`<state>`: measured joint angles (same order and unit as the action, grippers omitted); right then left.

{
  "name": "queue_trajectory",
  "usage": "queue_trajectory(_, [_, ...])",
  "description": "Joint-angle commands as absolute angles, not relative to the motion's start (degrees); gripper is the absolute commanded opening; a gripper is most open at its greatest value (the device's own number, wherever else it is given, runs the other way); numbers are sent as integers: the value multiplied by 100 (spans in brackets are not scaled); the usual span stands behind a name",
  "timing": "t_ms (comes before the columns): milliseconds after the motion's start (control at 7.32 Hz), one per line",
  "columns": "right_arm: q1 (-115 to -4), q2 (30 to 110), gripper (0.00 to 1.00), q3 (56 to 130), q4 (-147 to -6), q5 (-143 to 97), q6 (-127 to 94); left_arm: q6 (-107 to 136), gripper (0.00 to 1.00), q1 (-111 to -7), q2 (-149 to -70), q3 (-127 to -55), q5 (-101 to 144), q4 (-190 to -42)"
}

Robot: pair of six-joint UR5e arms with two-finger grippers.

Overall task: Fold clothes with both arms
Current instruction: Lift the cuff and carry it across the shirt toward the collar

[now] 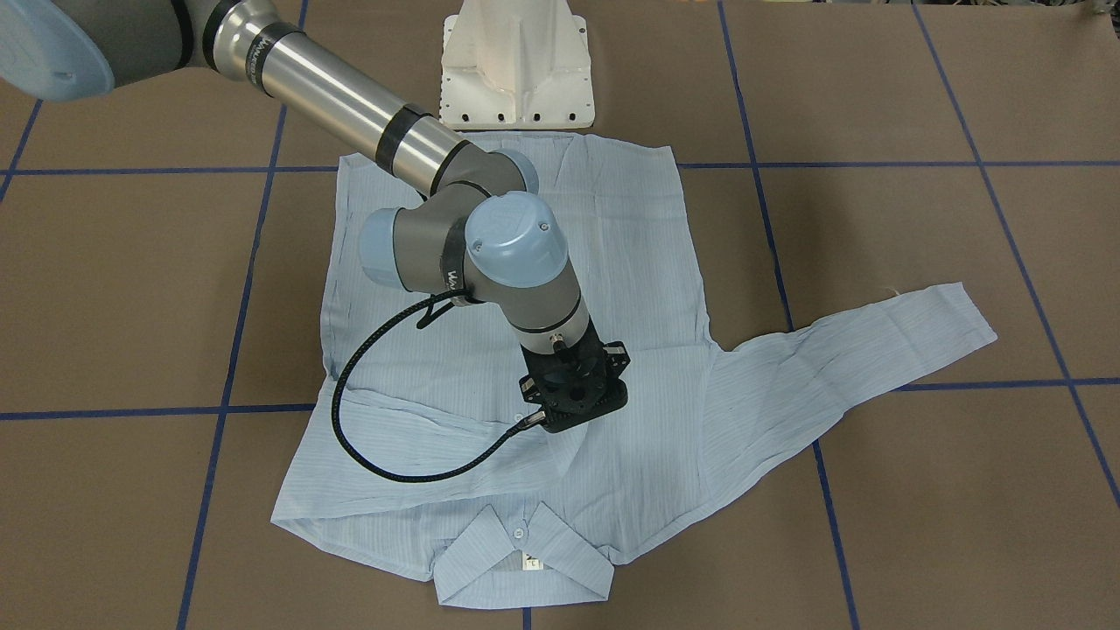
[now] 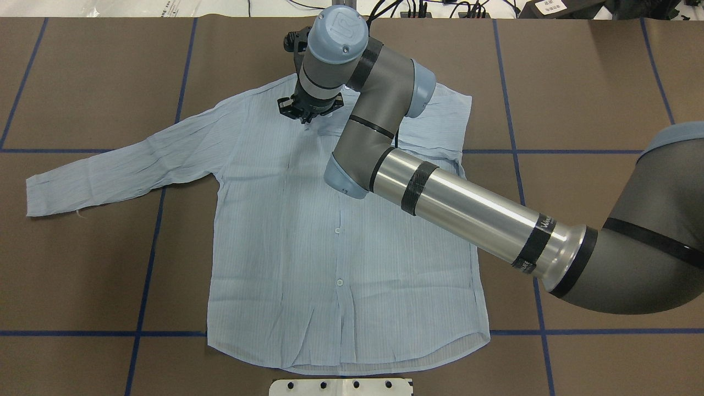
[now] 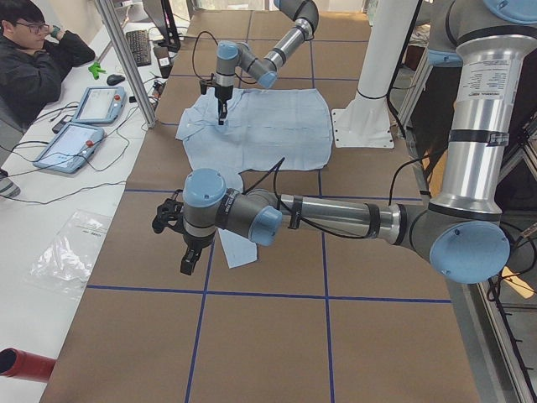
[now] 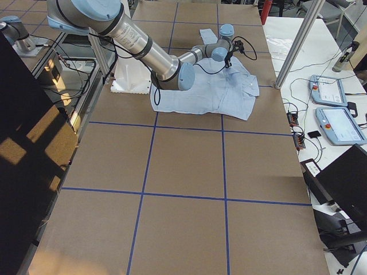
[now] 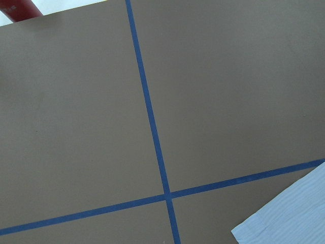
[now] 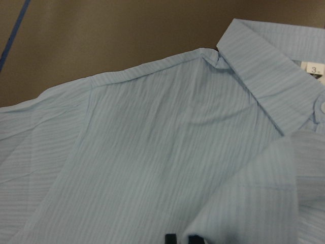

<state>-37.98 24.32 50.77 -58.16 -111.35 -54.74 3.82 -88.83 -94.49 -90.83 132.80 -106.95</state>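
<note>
The right gripper point(image 6: 181, 238) points down onto the shirt point(image 2: 308, 247), just below the collar point(image 1: 525, 560). Its two black fingertips point(image 6: 170, 238) sit close together, and they are just starting to open. The bit by it is the end of one sleeve point(image 1: 420, 411), which is folded in across the chest. Near the gripper, a small white tag point(image 6: 315, 68) shows inside the collar, with a white button point(image 6: 321, 104) just beside it.

The right arm point(image 2: 467, 209) reaches out over the shirt from the robot's right side.

The shirt is light blue with thin stripes. It lies flat and front side up in the middle of the brown surface point(image 2: 82, 264), with the collar at the far side from the robot. The bottom edge is near the white base point(image 1: 516, 61). The other sleeve point(image 2: 121, 159) is stretched out flat toward the robot's left.

The left gripper point(image 3: 188, 267) hangs above the surface near the end of that stretched sleeve, not touching it. I cannot tell how its fingers are set. The left arm point(image 3: 336, 218) is held low and long over the surface. Blue lines point(image 5: 152, 127) cross on the surface under it.
</note>
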Motion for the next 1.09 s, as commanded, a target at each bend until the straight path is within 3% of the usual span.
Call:
queue_trajectory(0, [-3788, 2286, 100, 5063, -5452, -10507, -5511, 614, 100, -8877, -9501, -9097, 13280, -10696])
queue_trajectory(957, [-3875, 2566, 100, 5255, -5440, -10336, -6232, 782, 100, -8894, -9431, -9253, 13272, -10828])
